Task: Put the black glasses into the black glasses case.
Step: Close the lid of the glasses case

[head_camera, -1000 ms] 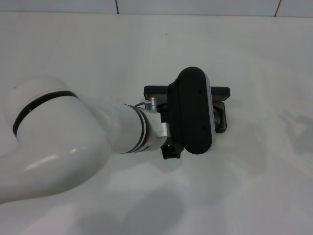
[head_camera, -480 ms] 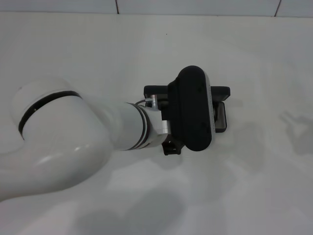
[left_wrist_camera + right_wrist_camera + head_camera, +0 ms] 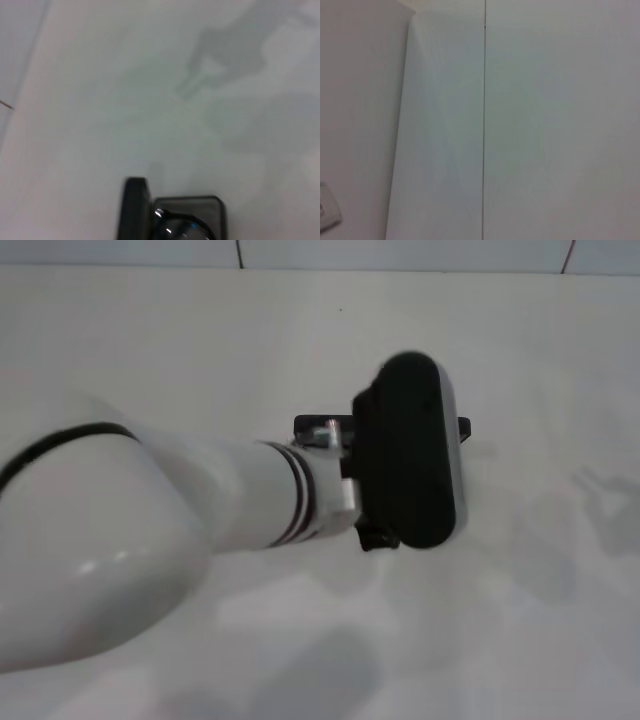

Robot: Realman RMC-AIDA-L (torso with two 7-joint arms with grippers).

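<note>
The black glasses case lies open on the white table, mostly hidden under my left wrist; only its two ends show in the head view. In the left wrist view the case has its lid standing up and its tray with the grey lining beside it. The black glasses lie inside the tray, cut off by the picture's edge. My left gripper hangs above the case, below the black wrist housing. The right gripper is out of view.
The white table spreads around the case on all sides. A tiled wall edge runs along the back. The right wrist view shows a white wall with a thin seam and part of a pale object at the lower left edge.
My left arm has risen toward the head camera and shifted a little right. It now covers more of the case than before. The case has not moved.
</note>
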